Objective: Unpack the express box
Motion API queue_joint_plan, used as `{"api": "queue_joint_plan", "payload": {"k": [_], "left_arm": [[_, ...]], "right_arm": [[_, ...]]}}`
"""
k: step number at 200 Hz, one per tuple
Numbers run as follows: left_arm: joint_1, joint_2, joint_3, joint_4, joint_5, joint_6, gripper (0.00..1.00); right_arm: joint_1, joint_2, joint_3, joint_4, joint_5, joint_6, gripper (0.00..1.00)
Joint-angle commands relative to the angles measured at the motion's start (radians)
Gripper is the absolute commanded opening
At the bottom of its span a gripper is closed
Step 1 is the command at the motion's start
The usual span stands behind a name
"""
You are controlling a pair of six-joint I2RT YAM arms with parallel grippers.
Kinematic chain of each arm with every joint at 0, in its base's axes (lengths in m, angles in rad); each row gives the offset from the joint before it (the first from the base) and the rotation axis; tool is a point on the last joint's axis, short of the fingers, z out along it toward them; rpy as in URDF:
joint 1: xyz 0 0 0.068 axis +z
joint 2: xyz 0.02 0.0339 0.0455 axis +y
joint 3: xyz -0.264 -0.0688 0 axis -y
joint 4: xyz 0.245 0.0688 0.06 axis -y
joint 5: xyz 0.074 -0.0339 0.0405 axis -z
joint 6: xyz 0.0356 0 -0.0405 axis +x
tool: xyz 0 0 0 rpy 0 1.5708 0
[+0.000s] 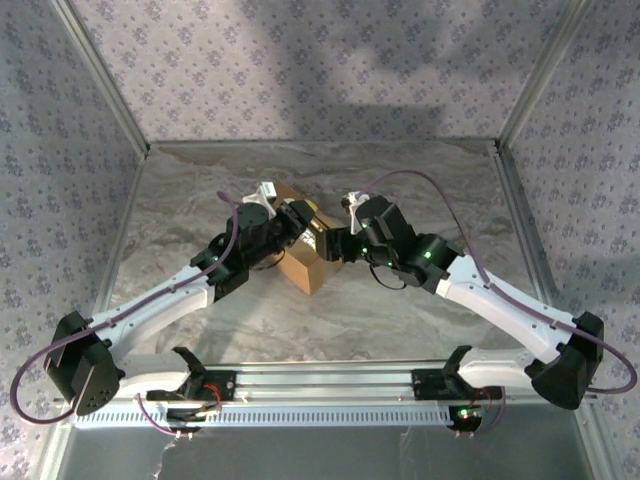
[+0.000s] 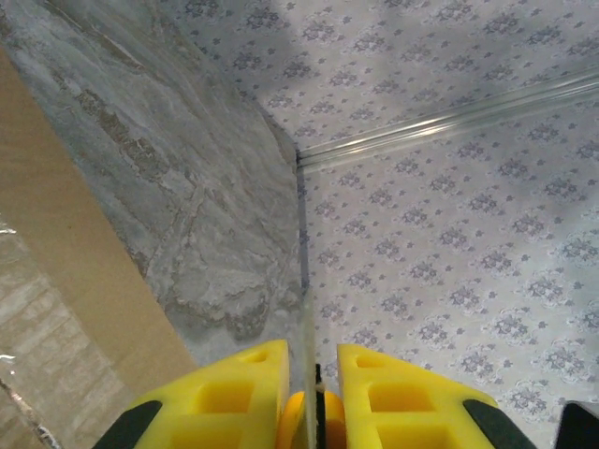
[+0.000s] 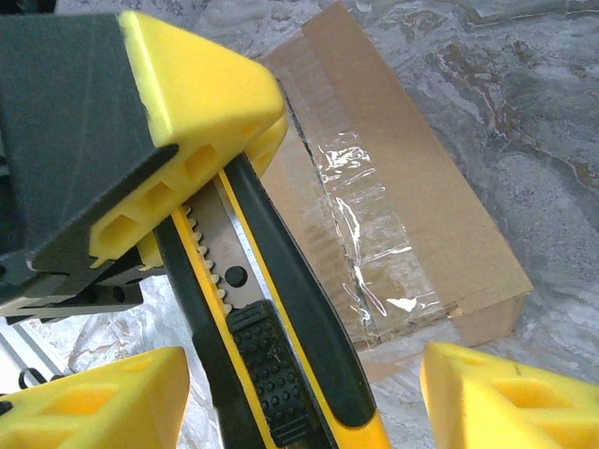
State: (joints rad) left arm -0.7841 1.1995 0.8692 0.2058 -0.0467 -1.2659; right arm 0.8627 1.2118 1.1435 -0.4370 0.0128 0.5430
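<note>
One brown corrugated-cardboard box (image 1: 312,265), rectangular with a crinkled strip of shiny clear tape along its top seam, sits mid-table (image 1: 400,330) on the grey marbled surface between the two arms. One knife (image 3: 281,318), a flat yellow-and-black cutter with a ribbed slider and a notched steel track, is pinched at its blade end by the left gripper (image 3: 220,164), its two yellow wedge-shaped pads pressed together on it. The right gripper (image 3: 301,365) has two matching pads spread either side of the knife handle, the box just beyond.
</note>
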Motion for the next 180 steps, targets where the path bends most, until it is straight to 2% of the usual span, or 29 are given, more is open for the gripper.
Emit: {"api": "queue_joint_plan", "payload": {"k": [1,18,56,82,116,142,180], "left_arm": [[-0.011,-0.016,0.048,0.048,-0.019,0.008,0.00],[-0.013,-0.014,0.051,0.050,-0.020,0.007,0.00],[-0.016,-0.012,0.052,0.052,-0.023,0.003,0.00],[-0.017,-0.013,0.048,0.055,-0.025,-0.002,0.00],[-0.018,-0.012,0.048,0.062,-0.030,-0.005,0.00],[-0.018,-0.012,0.048,0.061,-0.031,-0.008,0.00],[-0.020,-0.013,0.047,0.058,-0.031,-0.012,0.00]], "right_arm": [[0.004,0.011,0.023,0.007,-0.014,0.006,0.68],[0.005,0.013,0.022,0.009,-0.014,0.006,0.66],[0.004,0.014,0.026,0.013,-0.006,0.005,0.56],[0.003,0.022,0.032,0.017,-0.012,0.004,0.64],[0.004,0.035,0.035,0.018,-0.014,0.003,0.64],[0.002,0.038,0.038,0.018,-0.011,0.004,0.56],[-0.004,0.033,0.036,0.016,-0.003,0.010,0.34]]}}
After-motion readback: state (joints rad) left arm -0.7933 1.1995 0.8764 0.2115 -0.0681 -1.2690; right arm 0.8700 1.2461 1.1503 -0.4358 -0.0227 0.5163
